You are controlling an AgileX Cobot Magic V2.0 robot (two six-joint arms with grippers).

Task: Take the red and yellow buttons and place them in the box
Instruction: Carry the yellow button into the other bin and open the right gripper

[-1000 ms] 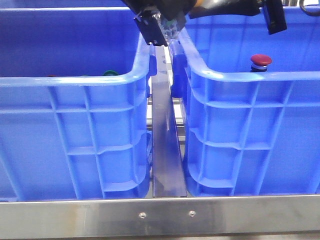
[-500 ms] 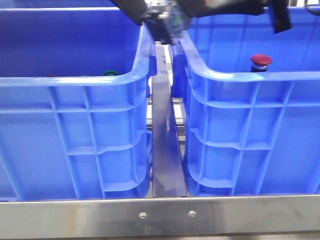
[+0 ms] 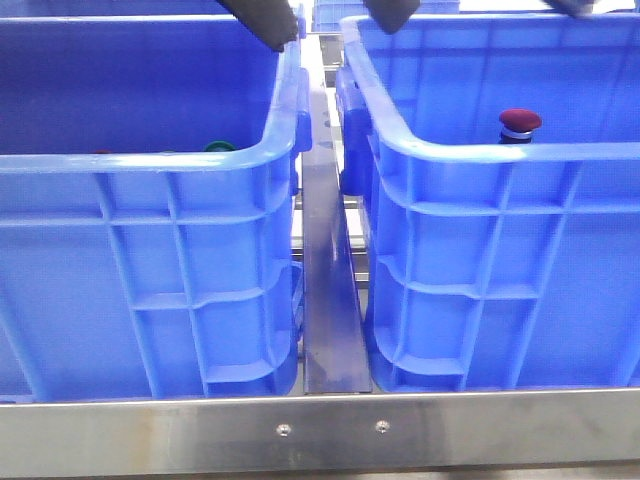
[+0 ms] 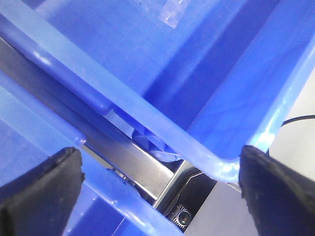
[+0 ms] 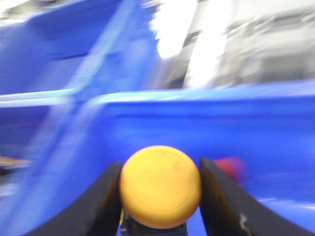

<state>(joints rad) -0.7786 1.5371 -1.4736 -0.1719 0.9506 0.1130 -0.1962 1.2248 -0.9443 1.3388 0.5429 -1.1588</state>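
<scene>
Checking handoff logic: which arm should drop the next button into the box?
Right. Its gripper is shut on the yellow button, with the blue box wall ahead and a blurred red button beyond. The left gripper is open and empty over the gap between the crates.

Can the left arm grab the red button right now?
Probably yes. The left end effector is open and empty above the gap between the crates. The red button sits uncovered in the right crate, with nothing over it. The arm would have to cross that crate's rim first.
</scene>
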